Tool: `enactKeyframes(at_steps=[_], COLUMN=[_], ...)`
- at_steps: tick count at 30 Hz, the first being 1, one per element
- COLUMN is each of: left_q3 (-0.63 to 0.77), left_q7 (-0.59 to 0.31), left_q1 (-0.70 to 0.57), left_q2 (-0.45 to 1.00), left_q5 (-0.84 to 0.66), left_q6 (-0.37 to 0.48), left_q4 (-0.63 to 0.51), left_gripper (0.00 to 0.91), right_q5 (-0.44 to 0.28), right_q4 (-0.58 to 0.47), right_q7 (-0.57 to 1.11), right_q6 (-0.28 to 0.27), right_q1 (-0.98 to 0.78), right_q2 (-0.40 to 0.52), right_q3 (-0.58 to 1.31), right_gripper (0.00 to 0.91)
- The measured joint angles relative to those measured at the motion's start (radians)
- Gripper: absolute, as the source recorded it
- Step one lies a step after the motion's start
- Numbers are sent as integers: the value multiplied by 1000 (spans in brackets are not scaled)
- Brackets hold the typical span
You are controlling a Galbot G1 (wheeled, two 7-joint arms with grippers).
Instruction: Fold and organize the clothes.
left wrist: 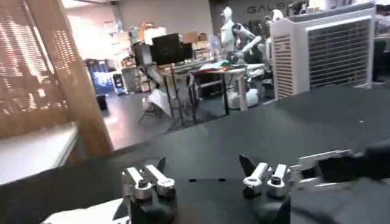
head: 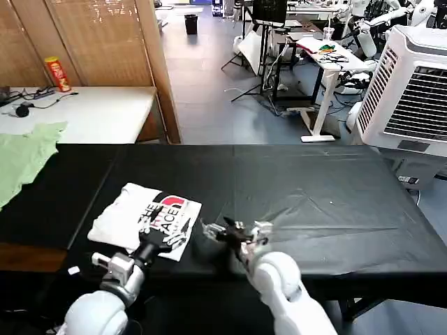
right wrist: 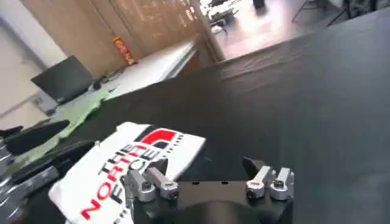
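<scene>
Head view first: the white T-shirt (head: 145,220) lies folded into a compact rectangle on the black table (head: 314,195), print side up, toward the table's near edge and its left half. The left gripper (head: 155,239) hovers over the shirt's near edge, its dark fingers spread and holding nothing. The right gripper (head: 223,231) sits just beside the shirt's right edge, above bare black cloth, fingers apart and empty. To the right of the shirt the tabletop stretches open to its far right edge. A pale green garment (head: 24,153) drapes over the table's far left corner, well apart from the shirt, with a white side table (head: 91,112) behind it carrying a red canister (head: 57,74). A white air cooler (head: 412,91) stands beyond the table's right end. Left wrist view: the left gripper (left wrist: 207,176) has its jaws wide, nothing between them, with a white corner of the shirt (left wrist: 91,213) at the frame's lower edge. Right wrist view: the right gripper (right wrist: 210,182) is likewise open and empty, and the shirt (right wrist: 122,170) lies just beside it, red lettering showing, with the green garment (right wrist: 79,112) farther off.
</scene>
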Motion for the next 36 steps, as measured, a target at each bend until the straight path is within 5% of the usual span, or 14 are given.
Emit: enactKeyframes(at_steps=[3, 9, 14, 22, 30, 31, 33, 34, 36], left_q3=[-21, -53, -72, -85, -97, -97, -97, -98, -99], left_q7=[-1, -23, -31, -32, -36, -42, -51, -55, -63], left_q1=[23, 58, 68, 77, 90, 90, 88, 86, 85], left_q2=[-10, -23, -29, -39, -50, -50, -52, -54, -59], left_q5=[4, 1, -7, -10, -8, -8, -9, -10, -15], left_q6=[-3, -15, -23, -29, -49, -54, -63, -66, -70], left_q4=[-5, -14, -23, -26, -20, -17, -12, -9, -2], left_gripper=[878, 878, 878, 878, 878, 878, 878, 878, 878], right_q5=[8, -10, -20, -40, -166, -176, -199, -211, -239], right_q4=[-71, -180, -235, -257, -222, -222, -221, -219, -212], right_q7=[5, 9, 29, 22, -63, -76, -97, -103, -112], right_q6=[4, 7, 8, 2, -63, -74, -88, -95, -91], right_q1=[45, 112, 145, 153, 189, 197, 210, 212, 213], right_q2=[38, 104, 128, 129, 57, 30, -19, -42, -86], right_q3=[-16, -40, -42, -36, 14, 24, 38, 43, 51], right_gripper=[683, 507, 146, 0, 0, 10, 234, 878, 878])
